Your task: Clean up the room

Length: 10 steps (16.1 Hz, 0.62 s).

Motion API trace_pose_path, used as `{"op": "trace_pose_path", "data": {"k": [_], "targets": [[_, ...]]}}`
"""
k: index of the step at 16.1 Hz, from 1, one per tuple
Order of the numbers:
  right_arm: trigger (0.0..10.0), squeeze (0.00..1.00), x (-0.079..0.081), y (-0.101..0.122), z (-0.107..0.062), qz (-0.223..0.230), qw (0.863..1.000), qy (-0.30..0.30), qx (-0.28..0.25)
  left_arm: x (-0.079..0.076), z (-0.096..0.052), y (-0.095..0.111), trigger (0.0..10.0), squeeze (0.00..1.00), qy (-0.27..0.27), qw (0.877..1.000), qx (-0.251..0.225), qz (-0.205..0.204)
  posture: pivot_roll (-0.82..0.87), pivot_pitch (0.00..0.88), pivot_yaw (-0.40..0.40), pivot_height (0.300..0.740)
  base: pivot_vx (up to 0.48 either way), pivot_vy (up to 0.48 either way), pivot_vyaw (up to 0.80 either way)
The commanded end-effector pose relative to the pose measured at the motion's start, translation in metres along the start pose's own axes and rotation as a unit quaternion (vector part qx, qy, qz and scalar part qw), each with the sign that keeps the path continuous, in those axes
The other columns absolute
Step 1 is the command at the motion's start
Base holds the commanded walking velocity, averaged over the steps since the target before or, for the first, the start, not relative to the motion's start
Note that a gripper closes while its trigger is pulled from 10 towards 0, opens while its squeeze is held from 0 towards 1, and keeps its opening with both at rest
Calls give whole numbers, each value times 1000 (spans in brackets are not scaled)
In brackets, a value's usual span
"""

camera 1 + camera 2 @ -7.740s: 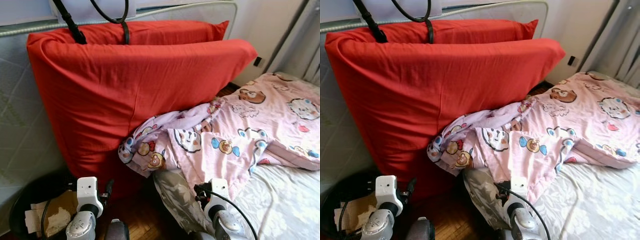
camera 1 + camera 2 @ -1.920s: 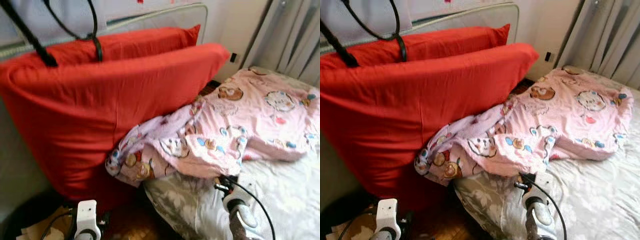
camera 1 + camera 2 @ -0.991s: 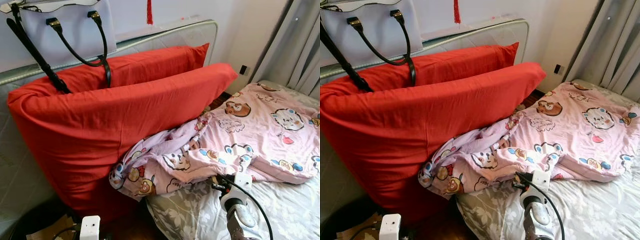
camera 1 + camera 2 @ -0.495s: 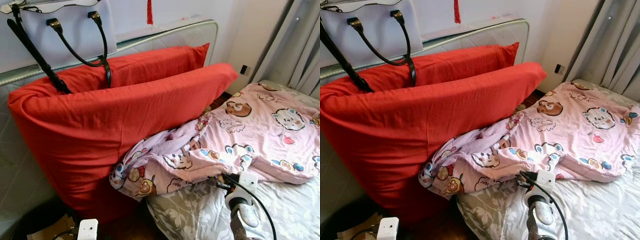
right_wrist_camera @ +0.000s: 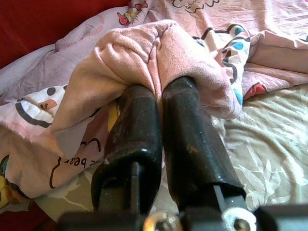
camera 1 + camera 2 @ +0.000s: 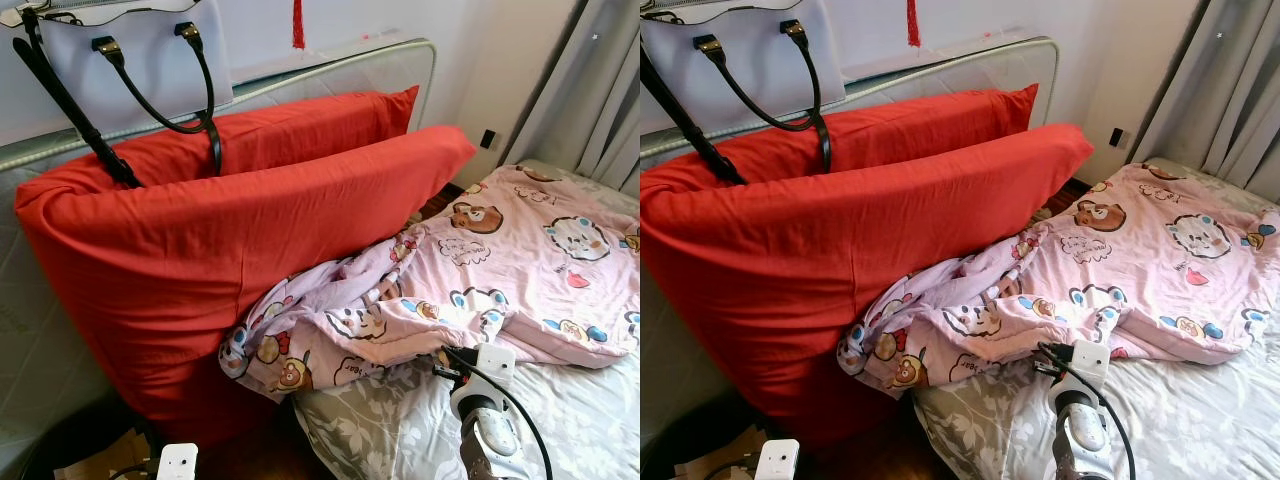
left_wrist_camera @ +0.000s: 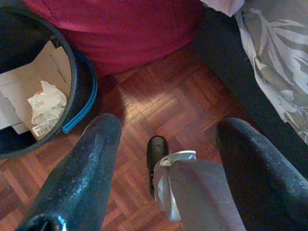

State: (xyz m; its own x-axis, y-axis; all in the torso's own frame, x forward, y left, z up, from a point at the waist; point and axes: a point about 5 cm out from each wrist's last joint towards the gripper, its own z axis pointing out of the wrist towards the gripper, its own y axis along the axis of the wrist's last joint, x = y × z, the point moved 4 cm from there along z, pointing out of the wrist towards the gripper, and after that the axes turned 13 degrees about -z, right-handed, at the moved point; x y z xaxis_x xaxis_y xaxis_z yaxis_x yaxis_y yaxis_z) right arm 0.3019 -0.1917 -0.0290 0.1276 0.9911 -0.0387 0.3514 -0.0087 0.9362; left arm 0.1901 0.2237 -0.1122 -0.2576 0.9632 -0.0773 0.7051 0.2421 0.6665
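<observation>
Two tools: right tool (image 5: 161,103) pinched shut on quilt (image 6: 520,250) edge, likely to drag it flat over bed (image 6: 590,420); left tool (image 7: 168,159) open, empty, idle above floor (image 7: 163,101).

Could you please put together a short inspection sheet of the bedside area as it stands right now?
Surface: bed with grey leaf-print sheet; parquet floor beside it.
Job's things: pink cartoon-print blanket crumpled across the bed, one corner hanging off the edge against the red mattress.
Clutter: dark bin on the floor, holding cardboard and crumpled paper.
Hands: right hand shut on a fold of the blanket's near edge; left hand open above the floor near the bin.
Cables: black cable looping over the right wrist.
Surroundings: one folded red mattress leaning on an upright mattress; white handbag with black straps above it; grey curtain; wall socket.
</observation>
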Motion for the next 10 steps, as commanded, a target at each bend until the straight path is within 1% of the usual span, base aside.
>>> {"op": "trace_pose_path", "data": {"k": [1,7,10], "targets": [[10000,0,-3,6,1,-5,1000,-6,-15,3,-2,-8,10000,0,6,1000,17,-3,55,0,-59,740,0,0,0],[10000,0,-6,8,1,-4,1000,-14,-22,5,-2,-8,10000,0,9,1000,18,-3,59,0,-57,740,0,0,0],[10000,0,-5,7,0,-3,1000,-16,-21,6,-2,-8,10000,0,10,1000,18,-2,61,0,-57,740,-257,0,0]]}}
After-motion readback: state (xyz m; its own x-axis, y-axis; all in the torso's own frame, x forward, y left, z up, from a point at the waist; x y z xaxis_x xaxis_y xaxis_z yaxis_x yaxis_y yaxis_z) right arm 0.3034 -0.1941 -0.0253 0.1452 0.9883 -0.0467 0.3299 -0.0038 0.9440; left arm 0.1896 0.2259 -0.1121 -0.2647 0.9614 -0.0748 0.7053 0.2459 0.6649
